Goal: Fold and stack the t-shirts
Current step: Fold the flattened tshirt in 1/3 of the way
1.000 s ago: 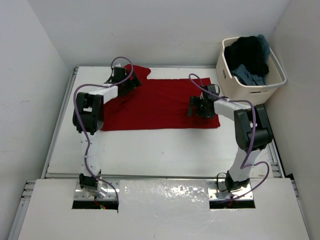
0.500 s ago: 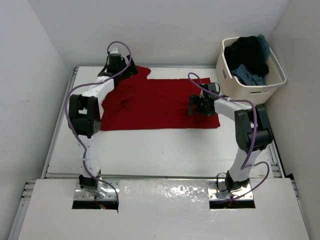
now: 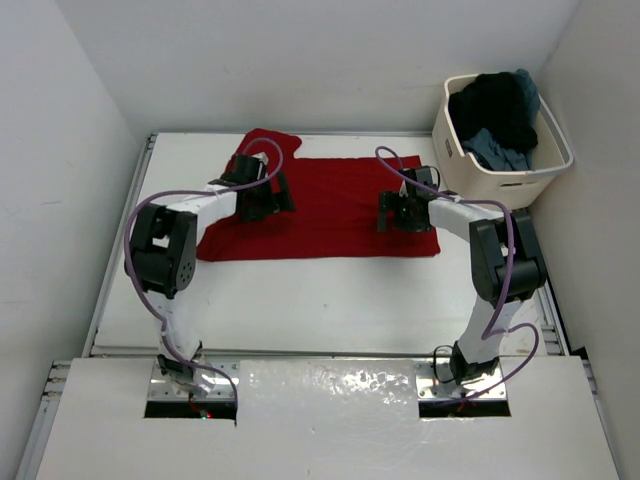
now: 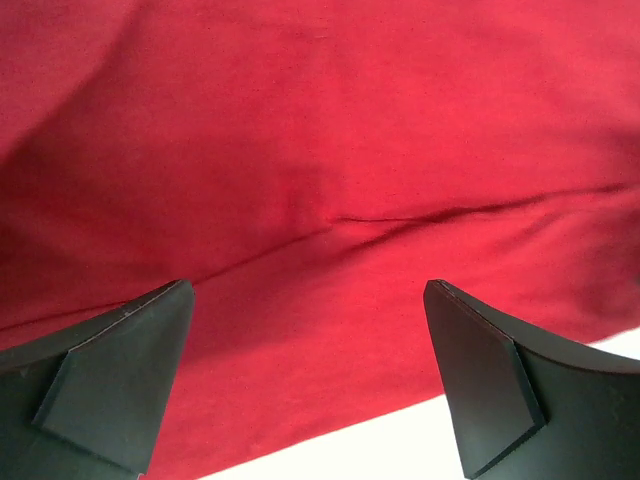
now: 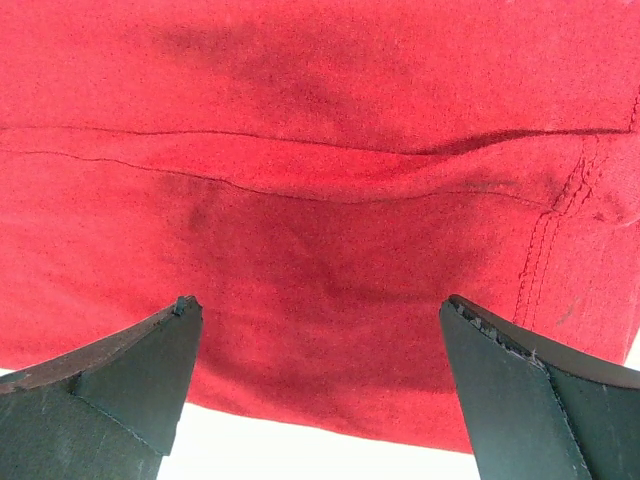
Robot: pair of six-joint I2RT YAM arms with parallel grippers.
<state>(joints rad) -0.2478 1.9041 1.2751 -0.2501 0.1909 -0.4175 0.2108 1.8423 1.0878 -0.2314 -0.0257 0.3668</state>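
The red t-shirt [image 3: 330, 205] lies spread flat on the table [image 3: 300, 290], lightly creased; my left claw [image 4: 308, 290] and right claw [image 5: 320, 305] hang spread over it.

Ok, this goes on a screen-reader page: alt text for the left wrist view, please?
Red t-shirt fills the view, one crease across it, white table at its lower edge. The left gripper holds its dark fingers wide open above it.

A t-shirt [image 3: 330, 205] is spread on the table [image 3: 320, 300]. It is spanned by the fingers of the left gripper [image 4: 308, 292] and the right gripper [image 5: 320, 302], with its edge behind both sets of fingertips. A tub [image 3: 560, 165] is set right of the right fingers, farther back, with other shirts [image 3: 495, 110] heaped in it.
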